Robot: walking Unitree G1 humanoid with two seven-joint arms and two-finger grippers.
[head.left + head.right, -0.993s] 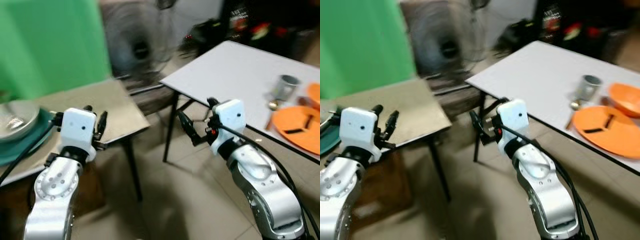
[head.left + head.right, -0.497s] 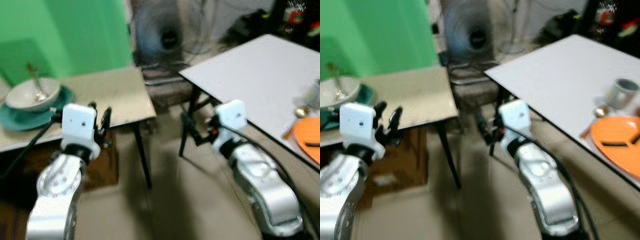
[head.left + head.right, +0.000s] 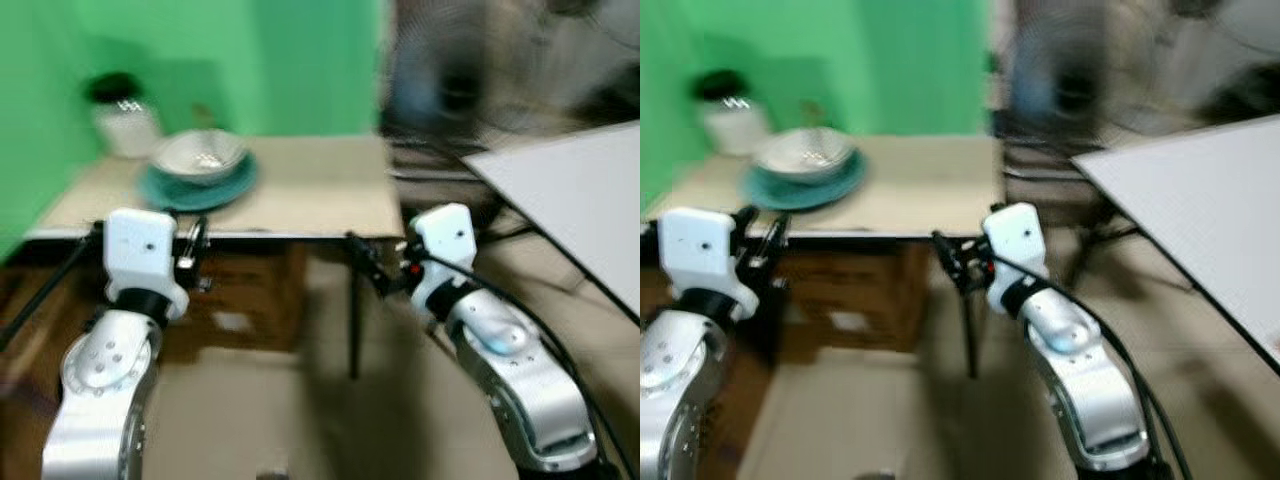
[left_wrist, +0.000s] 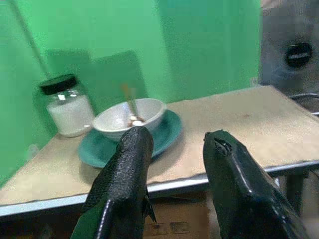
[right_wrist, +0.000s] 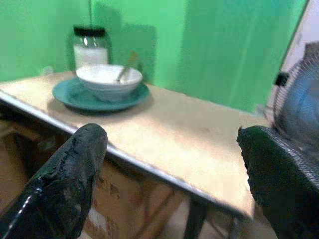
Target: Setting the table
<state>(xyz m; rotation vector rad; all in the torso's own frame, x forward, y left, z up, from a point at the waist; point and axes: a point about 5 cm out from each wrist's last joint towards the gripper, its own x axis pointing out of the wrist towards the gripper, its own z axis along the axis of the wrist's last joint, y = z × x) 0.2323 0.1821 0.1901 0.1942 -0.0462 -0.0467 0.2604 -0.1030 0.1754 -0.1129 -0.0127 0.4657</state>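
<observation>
I log a green wall (image 3: 250, 60) behind everything, then a beige bench (image 3: 320, 195) standing against it. A white bench (image 3: 1210, 210) stands off to my right, apart from the beige one, and a blurred fan (image 3: 460, 90) sits behind the gap between them. Cardboard boxes (image 3: 855, 295) sit under the beige bench.

On the beige bench, toward its far left corner:
- teal plate (image 4: 164, 130), flat on the surface;
- white bowl (image 4: 149, 110) resting on that plate, with a spoon (image 4: 130, 102) leaning inside it;
- glass jar (image 4: 67, 107) with a black lid, holding something white, just beside the plate at the wall edge.

My arms, both held short of the near edge of the beige bench, touching nothing:
- left end effector (image 4: 174, 164), fingers (image 4: 127, 169) parted and empty, pointed toward the bowl;
- right end effector (image 5: 169, 164), fingers (image 5: 75, 164) spread wide and empty, near the bench's near right corner.
</observation>
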